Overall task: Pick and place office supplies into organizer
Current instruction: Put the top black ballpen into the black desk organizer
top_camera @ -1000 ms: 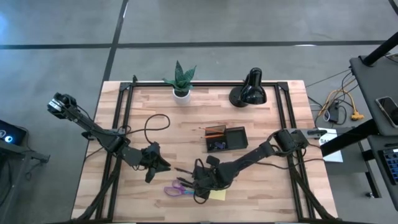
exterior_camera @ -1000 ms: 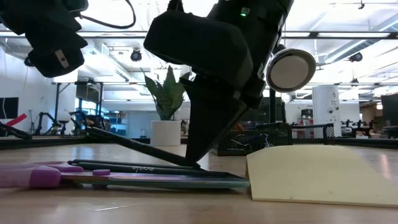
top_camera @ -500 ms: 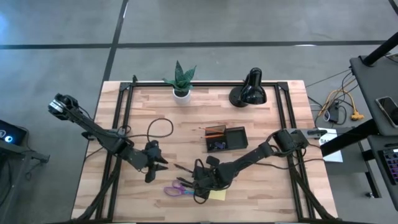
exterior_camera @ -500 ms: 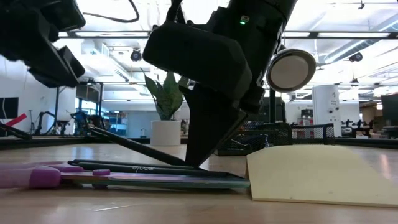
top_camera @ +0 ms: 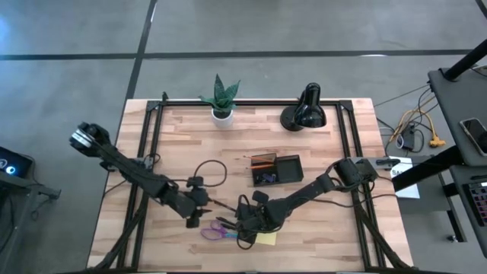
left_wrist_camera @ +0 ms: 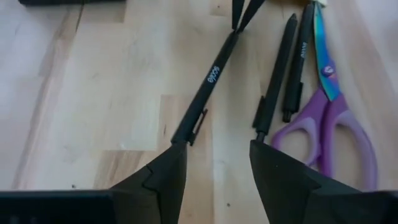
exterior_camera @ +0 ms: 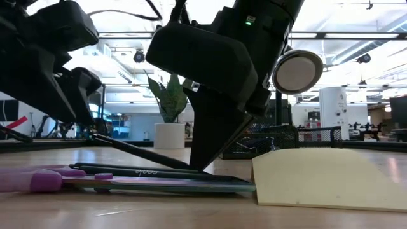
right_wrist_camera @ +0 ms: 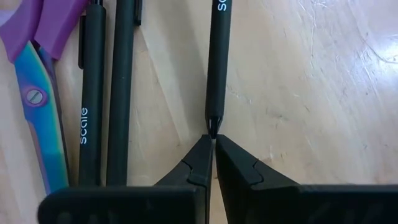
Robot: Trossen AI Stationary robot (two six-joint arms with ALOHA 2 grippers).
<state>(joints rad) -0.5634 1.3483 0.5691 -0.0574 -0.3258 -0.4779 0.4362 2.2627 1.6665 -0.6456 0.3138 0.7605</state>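
Left gripper (left_wrist_camera: 212,163) – fingers apart, low over counter (top_camera: 183,164), straddling end of slim black pen (left_wrist_camera: 205,93) just left of purple-handled scissors (left_wrist_camera: 336,118). Right gripper (right_wrist_camera: 213,163) – fingers together, pinching that pen's tip beside scissors. Black mesh organizer (top_camera: 277,170) well beyond scissors.

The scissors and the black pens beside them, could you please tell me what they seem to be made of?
The scissors: handles look like matte purple plastic, smooth and moulded; the blade looks like metal with an iridescent rainbow coating, fixed by a silver screw. The black pens: apparently matte black plastic, judging by the dull even surface, white printed lettering and moulded clip, though coated metal cannot be ruled out.
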